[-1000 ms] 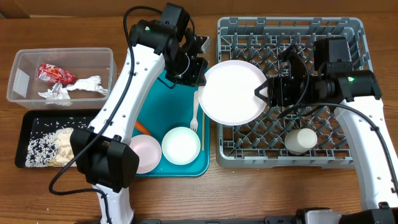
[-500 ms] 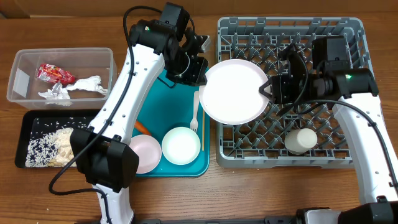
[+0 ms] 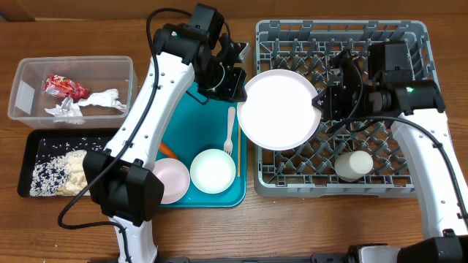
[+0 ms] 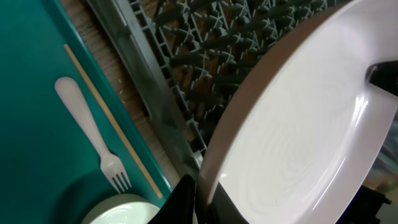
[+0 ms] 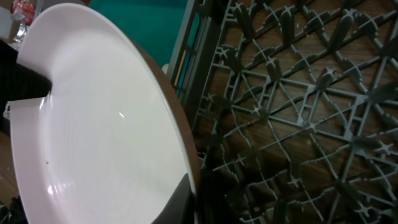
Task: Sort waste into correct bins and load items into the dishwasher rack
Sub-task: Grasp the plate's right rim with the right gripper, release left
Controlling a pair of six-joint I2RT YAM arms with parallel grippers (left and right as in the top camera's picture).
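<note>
A white round plate (image 3: 279, 109) hangs tilted over the left edge of the grey dishwasher rack (image 3: 413, 184), held from both sides. My left gripper (image 3: 240, 89) pinches its left rim (image 4: 202, 198). My right gripper (image 3: 319, 104) is shut on its right rim (image 5: 191, 198). A small white cup (image 3: 355, 165) lies in the rack. On the teal tray (image 3: 212, 117) sit a white bowl (image 3: 213, 170), a pale-pink bowl (image 3: 172, 180), a white fork (image 3: 229, 131), a chopstick (image 3: 237, 159) and an orange carrot (image 3: 167, 150).
A clear tub (image 3: 22, 73) at the far left holds a red wrapper (image 3: 64, 86) and a white napkin (image 3: 88, 102). Below it a black tray (image 3: 33, 139) holds rice (image 3: 55, 172). The left arm reaches across the teal tray.
My right gripper has closed onto the plate's right rim. The plate has shifted slightly to the right, further over the rack. The left gripper stays at the left rim.
</note>
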